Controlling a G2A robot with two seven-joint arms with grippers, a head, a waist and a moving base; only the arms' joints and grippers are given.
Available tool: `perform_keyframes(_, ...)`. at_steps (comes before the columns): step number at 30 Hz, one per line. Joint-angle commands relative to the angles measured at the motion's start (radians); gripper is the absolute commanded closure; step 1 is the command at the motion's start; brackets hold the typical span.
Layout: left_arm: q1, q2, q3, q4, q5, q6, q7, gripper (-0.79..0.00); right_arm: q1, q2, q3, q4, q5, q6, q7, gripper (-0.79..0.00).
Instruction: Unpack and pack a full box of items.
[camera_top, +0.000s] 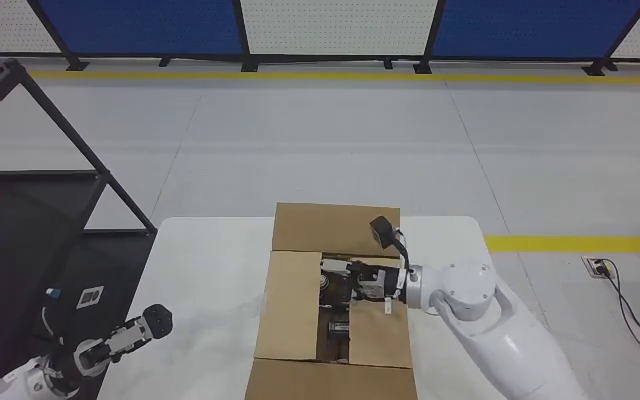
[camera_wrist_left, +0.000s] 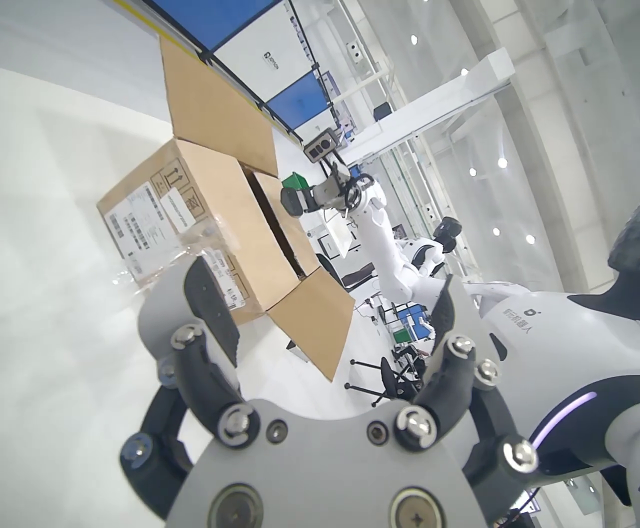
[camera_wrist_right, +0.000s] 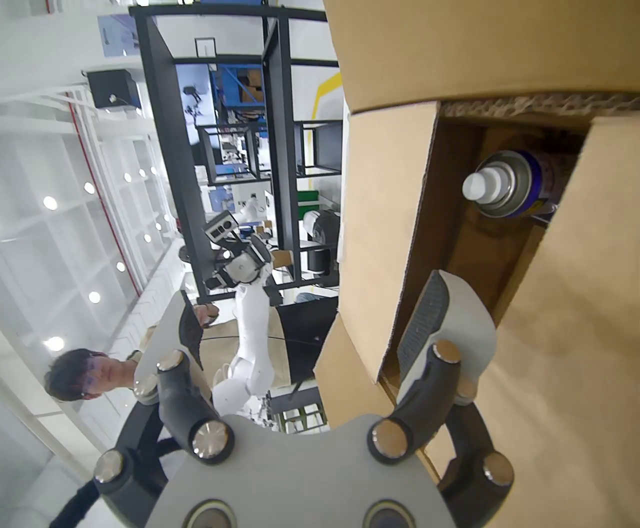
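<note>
Box (camera_top: 290, 305) stands on the table (camera_top: 200, 270) with flaps spread and a spray can (camera_wrist_right: 505, 185) inside. We hold our right gripper (camera_wrist_right: 310, 295) over its opening, fingers apart and empty. Our left gripper (camera_wrist_left: 325, 275) hangs well apart from the box, near the table's edge, fingers also apart.

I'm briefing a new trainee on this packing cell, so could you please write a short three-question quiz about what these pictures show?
1. True or false: the cardboard box has its top flaps shut.
2. The right gripper is: A) shut on a flap, B) open above the box, C) shut and empty.
3. Fill in: inside the box is a white-capped ____.
Key: 1 false; 2 B; 3 spray can.
</note>
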Motion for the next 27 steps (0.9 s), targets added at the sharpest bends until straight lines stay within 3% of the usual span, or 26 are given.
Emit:
perform_keyframes(1,0.000,0.000,0.000,0.000,0.000,0.000,0.000,-0.785,0.006,-0.002,-0.008,0.004,-0.012,0.010,-0.012,-0.785)
perform_keyframes(11,0.001,-0.001,0.004,-0.010,0.025,0.019,0.037,-0.785,-0.016,-0.004,-0.023,-0.009,-0.029,0.013,-0.023,-0.785)
perform_keyframes(20,-0.031,0.001,-0.012,0.084,0.045,0.064,0.077,-0.785,-0.010,-0.021,-0.060,0.039,-0.030,0.022,-0.006,-0.785)
perform_keyframes(27,-0.037,0.002,-0.017,0.112,0.040,0.060,0.075,-0.785,0.006,-0.048,-0.093,0.070,0.027,-0.054,-0.005,-0.785)
